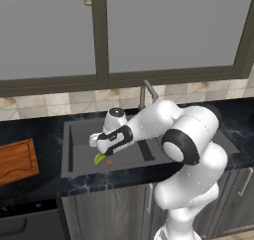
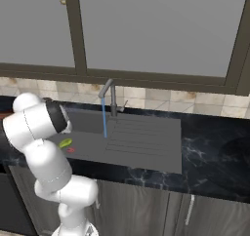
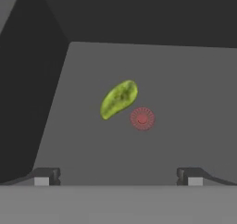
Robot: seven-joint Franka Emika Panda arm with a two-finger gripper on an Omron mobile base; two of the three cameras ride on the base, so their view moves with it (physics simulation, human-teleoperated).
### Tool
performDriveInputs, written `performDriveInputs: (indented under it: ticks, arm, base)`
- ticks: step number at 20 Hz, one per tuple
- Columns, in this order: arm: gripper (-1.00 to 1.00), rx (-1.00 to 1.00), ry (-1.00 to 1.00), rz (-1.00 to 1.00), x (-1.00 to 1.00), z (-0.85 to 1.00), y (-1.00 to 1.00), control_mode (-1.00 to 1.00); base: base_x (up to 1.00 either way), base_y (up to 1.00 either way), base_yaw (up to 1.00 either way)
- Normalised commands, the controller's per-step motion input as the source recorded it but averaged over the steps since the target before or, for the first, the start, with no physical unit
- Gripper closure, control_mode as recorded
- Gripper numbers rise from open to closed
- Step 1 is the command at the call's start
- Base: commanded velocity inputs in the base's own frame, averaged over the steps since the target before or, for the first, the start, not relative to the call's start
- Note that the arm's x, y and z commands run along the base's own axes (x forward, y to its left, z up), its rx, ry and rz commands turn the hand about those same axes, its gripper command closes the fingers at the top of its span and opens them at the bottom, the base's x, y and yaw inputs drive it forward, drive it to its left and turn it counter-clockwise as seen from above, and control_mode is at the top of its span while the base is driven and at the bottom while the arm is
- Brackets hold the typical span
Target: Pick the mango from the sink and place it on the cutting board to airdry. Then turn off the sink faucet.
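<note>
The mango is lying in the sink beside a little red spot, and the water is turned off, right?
Not quite. The mango does lie in the sink beside the red spot, but the water is on: the right base view shows a blue stream falling from the faucet into the basin.

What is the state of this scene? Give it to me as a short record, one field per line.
mango: lies on the floor of the sink, next to a round red spot
claw: open, above the mango, not touching it
cutting board: on the counter left of the sink, bare
sink faucet: on, blue stream running into the basin
</note>
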Motion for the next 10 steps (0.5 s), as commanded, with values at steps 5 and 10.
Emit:
performDriveInputs:
  ticks: [5, 10]
  arm:
    - [-1.0, 0.0, 0.0, 0.0, 0.22, -0.23, 0.12, -1.0]
    - [-1.0, 0.0, 0.0, -0.03, 0.21, -0.18, 0.11, -1.0]
  base:
    - [0.0, 0.0, 0.0]
    - [0.0, 0.0, 0.0]
